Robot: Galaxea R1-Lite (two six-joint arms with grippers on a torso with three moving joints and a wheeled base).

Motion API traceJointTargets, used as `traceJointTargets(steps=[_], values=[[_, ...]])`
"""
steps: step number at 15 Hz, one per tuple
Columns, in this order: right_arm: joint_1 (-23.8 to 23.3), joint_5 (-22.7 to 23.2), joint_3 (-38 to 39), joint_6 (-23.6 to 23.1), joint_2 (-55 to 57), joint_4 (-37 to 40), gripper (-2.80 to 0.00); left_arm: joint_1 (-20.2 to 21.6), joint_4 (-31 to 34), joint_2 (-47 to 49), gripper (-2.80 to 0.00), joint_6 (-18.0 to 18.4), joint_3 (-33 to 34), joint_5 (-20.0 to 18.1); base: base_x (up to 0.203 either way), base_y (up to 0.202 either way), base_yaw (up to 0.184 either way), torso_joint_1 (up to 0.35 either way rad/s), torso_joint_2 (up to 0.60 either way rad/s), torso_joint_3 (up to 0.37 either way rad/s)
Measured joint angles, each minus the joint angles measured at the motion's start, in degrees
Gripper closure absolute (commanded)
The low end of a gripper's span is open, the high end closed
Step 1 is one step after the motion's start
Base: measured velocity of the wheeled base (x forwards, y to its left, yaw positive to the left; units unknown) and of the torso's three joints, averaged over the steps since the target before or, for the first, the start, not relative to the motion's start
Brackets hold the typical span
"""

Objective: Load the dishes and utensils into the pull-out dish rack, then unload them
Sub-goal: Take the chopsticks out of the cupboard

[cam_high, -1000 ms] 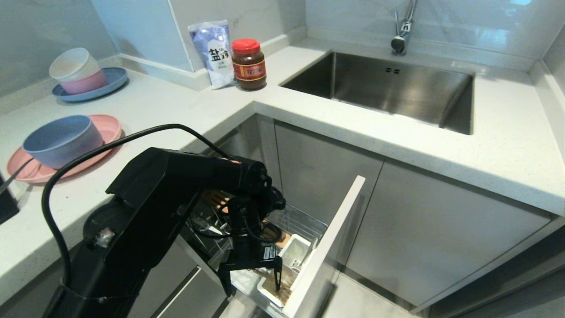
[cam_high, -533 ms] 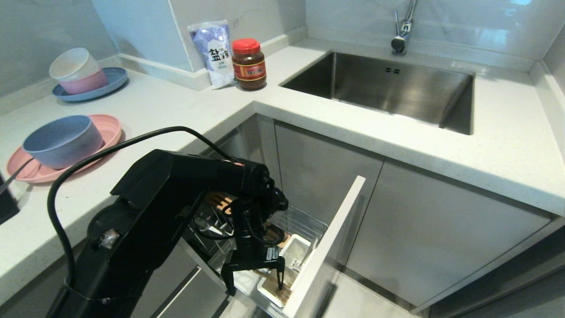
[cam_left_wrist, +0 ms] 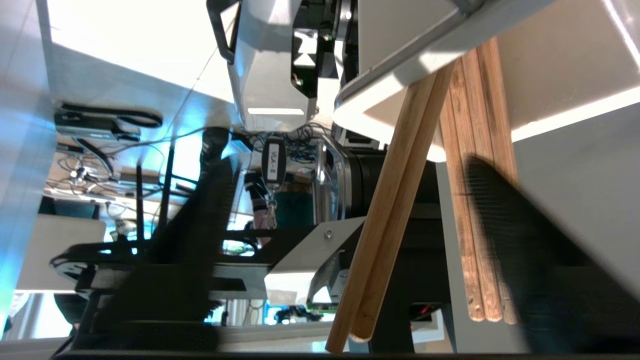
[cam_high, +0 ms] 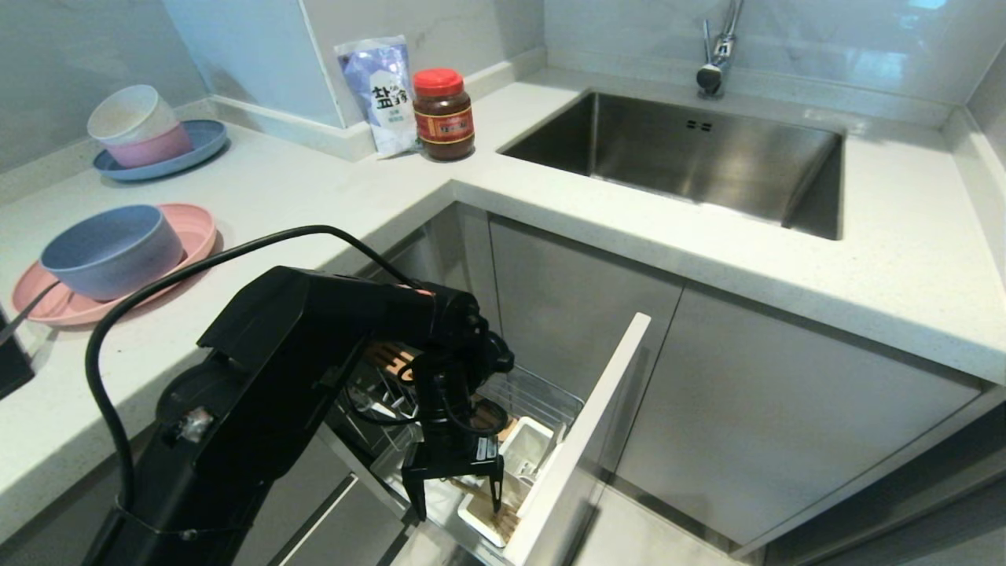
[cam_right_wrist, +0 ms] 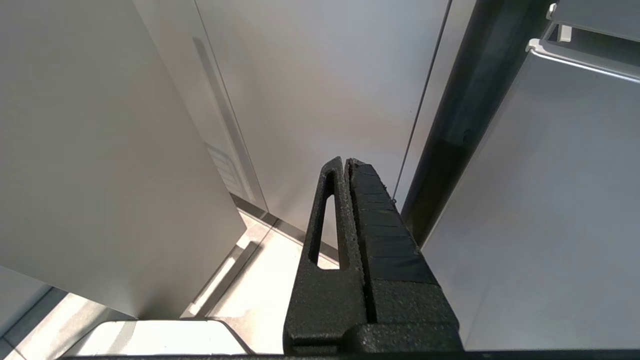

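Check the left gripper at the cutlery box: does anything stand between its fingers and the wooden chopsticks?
Nothing visible does. The left gripper hangs over the white cutlery box in the pull-out dish rack, fingers apart. In the wrist view the wooden chopsticks lie in the open gap between them.

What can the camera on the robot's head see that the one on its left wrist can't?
Only the head view shows the countertop, the sink, the blue-grey bowl resting on the pink plate, and the whole pull-out dish rack.

Only the left wrist view shows, close up, several chopsticks leaning out of the white cutlery box and crossing between the fingers.

Both show the left gripper at the cutlery box, its jaws apart around the chopsticks.
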Motion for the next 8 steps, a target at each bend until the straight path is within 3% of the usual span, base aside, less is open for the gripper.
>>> traceJointTargets(steps=[8], values=[[0.0,0.0,0.0,0.0,0.0,0.0,0.0,-0.3,0.0,-0.1,0.0,0.0,0.0,-0.1,0.0,0.0,0.0,0.0,0.0,0.0]])
